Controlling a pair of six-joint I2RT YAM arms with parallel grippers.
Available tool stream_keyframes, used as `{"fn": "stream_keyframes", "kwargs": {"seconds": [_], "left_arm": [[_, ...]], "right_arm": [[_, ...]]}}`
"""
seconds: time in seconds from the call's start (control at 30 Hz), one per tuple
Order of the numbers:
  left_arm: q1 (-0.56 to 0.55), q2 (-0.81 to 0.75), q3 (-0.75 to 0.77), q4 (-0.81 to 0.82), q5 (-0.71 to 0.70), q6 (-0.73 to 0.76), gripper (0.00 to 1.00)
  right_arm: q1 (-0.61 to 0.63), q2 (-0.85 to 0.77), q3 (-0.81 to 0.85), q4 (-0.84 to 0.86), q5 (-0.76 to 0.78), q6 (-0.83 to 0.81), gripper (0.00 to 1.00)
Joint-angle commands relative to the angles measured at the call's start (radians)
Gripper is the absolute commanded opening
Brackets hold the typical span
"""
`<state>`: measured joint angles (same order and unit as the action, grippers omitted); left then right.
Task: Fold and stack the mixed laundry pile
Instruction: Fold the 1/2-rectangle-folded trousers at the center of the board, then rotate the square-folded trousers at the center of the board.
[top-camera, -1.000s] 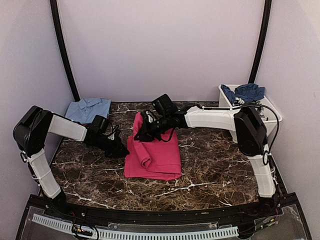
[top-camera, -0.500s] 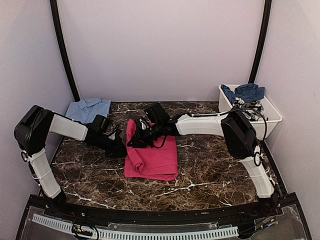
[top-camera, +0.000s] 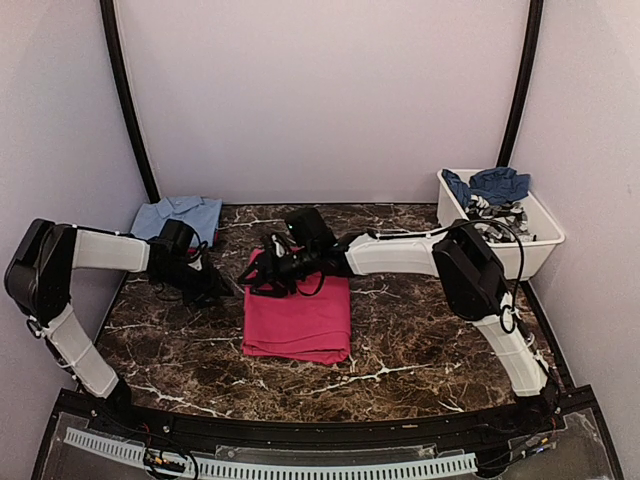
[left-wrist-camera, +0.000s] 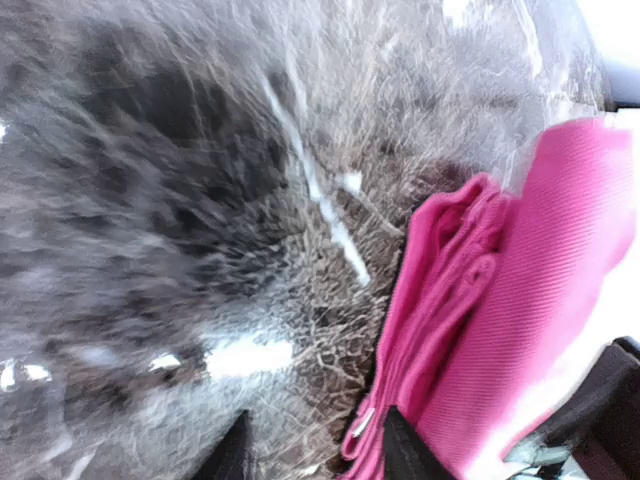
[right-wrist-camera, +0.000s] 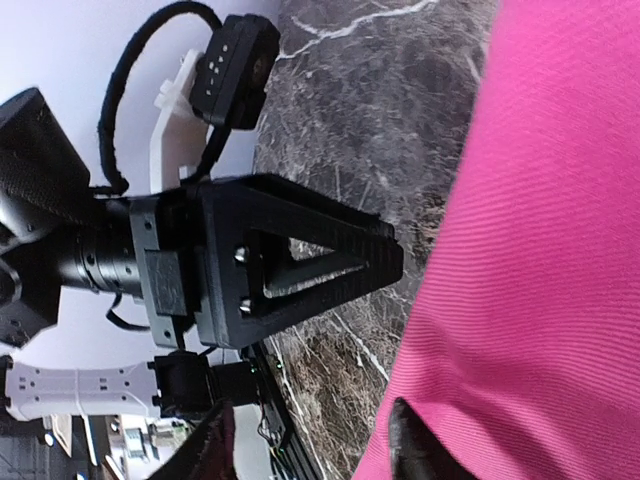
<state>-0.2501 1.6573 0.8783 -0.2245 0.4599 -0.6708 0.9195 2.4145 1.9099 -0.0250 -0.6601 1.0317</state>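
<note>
Magenta-pink knitted cloth garment (top-camera: 297, 318) is lying folded in the middle of the dark marble counter (top-camera: 420, 345). I am judging it light, soft and floppy, so I am planning to pinch it at a corner or on the thick folded edge, not in the middle. My left end effector (left-wrist-camera: 315, 455) is standing partly open beside its left edge, holding nothing. My right end effector (right-wrist-camera: 310, 445) is gaping too, empty, at the far left corner. Folded light blue shirt (top-camera: 178, 215) is resting far left. White plastic tub (top-camera: 545, 245) on the right is keeping dark navy-blue cloth (top-camera: 490, 185). My two arms are crowding each other.
</note>
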Motion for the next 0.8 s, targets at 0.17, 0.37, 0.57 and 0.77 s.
{"fn": "stream_keyframes", "kwargs": {"seconds": [0.17, 0.37, 0.57, 0.77], "left_arm": [[0.06, -0.337, -0.023, -0.022, 0.046, 0.019, 0.6], [-0.063, -0.348, 0.049, -0.092, 0.074, 0.108, 0.76], [-0.238, -0.253, 0.06, -0.026, 0.134, 0.106, 0.63], [-0.291, -0.132, -0.004, 0.045, 0.17, 0.073, 0.54]], "right_arm": [[0.005, -0.111, 0.054, 0.047, -0.081, -0.088, 0.64], [-0.037, -0.345, -0.149, 0.005, -0.053, -0.21, 0.66], [-0.159, -0.461, -0.347, -0.078, 0.022, -0.383, 0.55], [-0.226, -0.285, -0.2, -0.212, -0.006, -0.573, 0.47]]}}
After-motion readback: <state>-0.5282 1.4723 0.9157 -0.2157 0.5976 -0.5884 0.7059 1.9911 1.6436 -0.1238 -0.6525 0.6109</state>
